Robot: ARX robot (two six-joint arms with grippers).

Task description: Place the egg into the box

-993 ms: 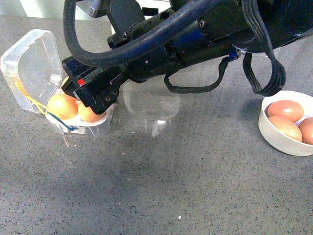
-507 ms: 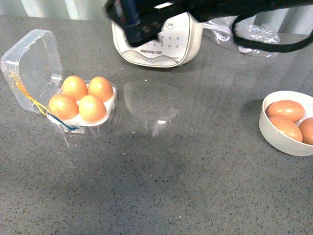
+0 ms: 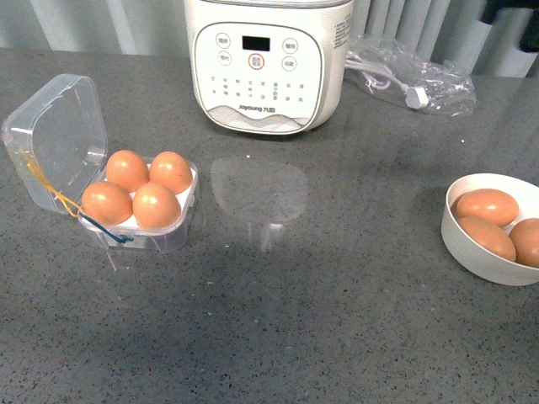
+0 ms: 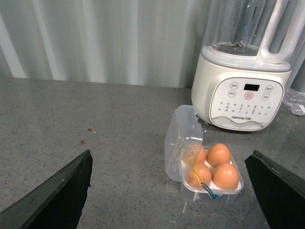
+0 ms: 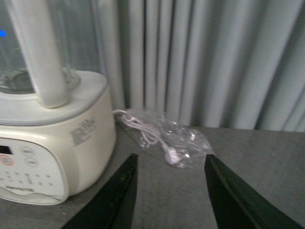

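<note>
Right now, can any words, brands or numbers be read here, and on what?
"Joyoung": on the white appliance, front panel; the characters after it are too small to read.
Its button labels and display: too small to read.
Print on its side, right wrist view: blurred.
The box and bowl: no text visible.

**Supervisor:** State the site type.

**Operator:** I classify it as a kitchen worktop. Home or test mock-up, I cannot tell.

**Supervisor:** List the evidence.

**Operator:**
1. I see a grey speckled countertop [image 3: 337, 320].
2. A white Joyoung blender [image 3: 268, 63] with a touch panel and clear jug stands at its rear.
3. A clear egg box [image 3: 160, 240] holds four brown eggs [image 3: 157, 204]. A white bowl [image 3: 461, 246] holds further eggs [image 3: 487, 206].
4. A bagged power cord [image 3: 413, 80] lies beside the blender.
5. Pale pleated curtains [image 5: 214, 62] close off the back.
</note>
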